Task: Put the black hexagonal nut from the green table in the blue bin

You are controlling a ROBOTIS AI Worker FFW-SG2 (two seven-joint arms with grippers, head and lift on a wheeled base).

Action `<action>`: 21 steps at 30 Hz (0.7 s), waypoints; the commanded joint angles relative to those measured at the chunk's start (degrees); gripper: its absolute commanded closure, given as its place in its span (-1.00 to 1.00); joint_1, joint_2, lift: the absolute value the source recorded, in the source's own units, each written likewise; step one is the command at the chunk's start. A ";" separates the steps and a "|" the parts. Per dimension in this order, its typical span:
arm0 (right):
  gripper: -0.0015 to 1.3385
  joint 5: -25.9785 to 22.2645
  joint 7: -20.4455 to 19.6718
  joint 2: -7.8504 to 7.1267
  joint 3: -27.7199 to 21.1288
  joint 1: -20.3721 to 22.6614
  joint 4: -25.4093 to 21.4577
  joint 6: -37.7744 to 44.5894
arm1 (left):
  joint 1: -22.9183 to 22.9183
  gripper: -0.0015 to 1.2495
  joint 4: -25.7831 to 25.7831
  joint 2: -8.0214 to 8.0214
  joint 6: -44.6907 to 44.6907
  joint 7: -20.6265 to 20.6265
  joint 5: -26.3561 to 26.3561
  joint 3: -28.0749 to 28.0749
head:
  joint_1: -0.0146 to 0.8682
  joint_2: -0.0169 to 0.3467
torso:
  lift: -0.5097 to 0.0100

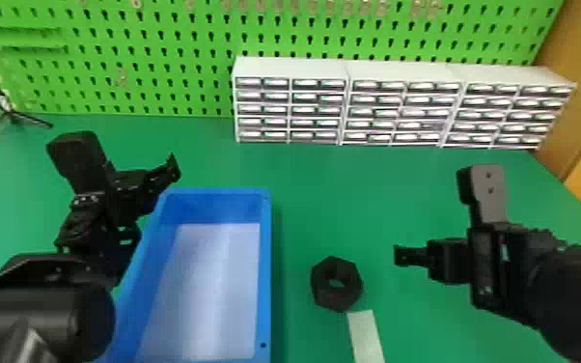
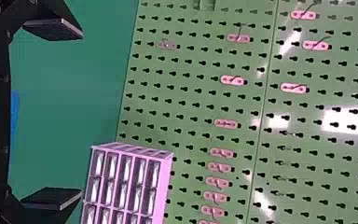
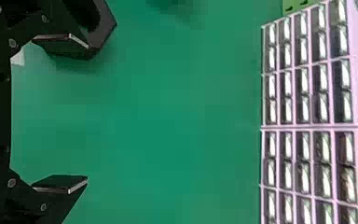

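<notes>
1. A black nut (image 1: 337, 297) lies flat on the green desk (image 1: 333, 193), hole facing up, between the blue bin (image 1: 266, 270) and the right hand (image 3: 88, 112), touching neither. A pale strip (image 1: 366, 338) lies at its near side.

2. The right hand, the closer to the nut, is in motion to its right with fingers apart and nothing between them. The left hand (image 2: 82, 113), by the bin's left side, also has its fingers apart, empty.

3. The nut looks stiff and chunky, unlikely to bend or dent under a firm squeeze. Its weight is open to question: light if plastic, a real load if metal.

4. Two opposite flat sides offer the likeliest hold, with the fingers square to them and low enough for full contact. The hole looks too narrow to be a sure place for a finger.

5. Corners are the weak spot. Pinched there, the nut could turn in the fingers or skid across the desk, and its smooth-looking sides may add some slip.

6. The strip calls for care as the fingers go down, lest one catch its end. A centred hold should keep the nut level over the bin's rim; a low release should suit it, since little about it appears fragile.
</notes>
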 commanded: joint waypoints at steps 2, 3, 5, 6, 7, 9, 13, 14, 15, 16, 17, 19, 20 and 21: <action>-0.58 -0.44 0.05 -0.19 1.38 -0.38 -0.39 2.14 | -0.02 -0.84 0.00 0.00 0.00 -0.24 0.00 0.16 | 0.60 -0.86 | 0.59; -0.58 -0.53 -0.03 -0.19 1.38 -0.38 -0.39 2.32 | -0.11 -0.84 0.00 0.00 0.00 -0.24 0.00 0.16 | 0.60 -0.86 | 0.59; -0.58 -0.97 -0.03 -0.36 1.65 -0.47 -0.48 2.93 | -0.11 -0.84 0.00 0.00 0.00 -0.32 0.00 0.16 | 0.60 -0.86 | 0.59; -0.58 -1.06 -0.03 -0.45 1.82 -0.55 -0.56 3.37 | -0.02 -0.84 0.00 0.00 0.00 -0.32 0.00 0.16 | 0.60 -0.86 | 0.59; -0.58 -1.15 -0.03 -0.63 2.17 -0.55 -0.83 4.08 | -0.02 -0.84 0.00 0.00 0.00 -0.41 0.00 0.16 | 0.60 -0.86 | 0.59; -0.58 -1.06 -0.03 -0.80 2.61 -0.64 -1.35 4.33 | -0.11 -0.84 0.00 0.00 0.00 -0.50 0.00 0.16 | 0.60 -0.86 | 0.59; -0.58 -0.97 -0.03 -1.33 2.96 -0.91 -2.76 4.33 | -0.20 -0.84 0.00 0.00 0.00 -0.59 0.00 0.16 | 0.60 -0.86 | 0.59; -0.58 -0.80 -0.03 -1.33 2.88 -0.91 -2.94 4.33 | -0.20 -0.84 0.00 0.00 0.00 -0.59 0.00 0.16 | 0.60 -0.86 | 0.59; -0.58 -0.80 0.05 -1.33 2.79 -0.91 -3.11 4.33 | -0.20 -0.84 0.00 0.00 0.00 -0.59 0.00 0.16 | 0.60 -0.86 | 0.59; -0.58 -0.80 0.05 -1.33 2.61 -0.99 -3.38 4.33 | -0.20 -0.84 0.00 0.00 0.00 -0.67 0.00 0.16 | 0.60 -0.86 | 0.59; -0.58 -0.80 -0.03 -1.42 2.53 -1.08 -3.64 4.33 | -0.20 -0.84 0.00 0.00 -0.08 -0.67 0.00 0.16 | 0.60 -0.86 | 0.59; -0.58 -0.80 0.05 -1.42 2.53 -1.35 -3.82 4.33 | -0.11 -0.84 0.00 0.00 0.00 -0.67 0.00 0.16 | 0.60 -0.86 | 0.59; -0.58 -0.80 0.05 -1.42 2.61 -1.43 -3.90 4.33 | -0.11 -0.84 0.00 0.00 0.00 -0.67 0.00 0.16 | 0.60 -0.86 | 0.59; -0.58 -0.80 0.05 -1.42 2.70 -1.52 -3.90 4.33 | -0.11 -0.84 0.00 0.00 0.00 -0.67 0.00 0.16 | 0.60 -0.86 | 0.59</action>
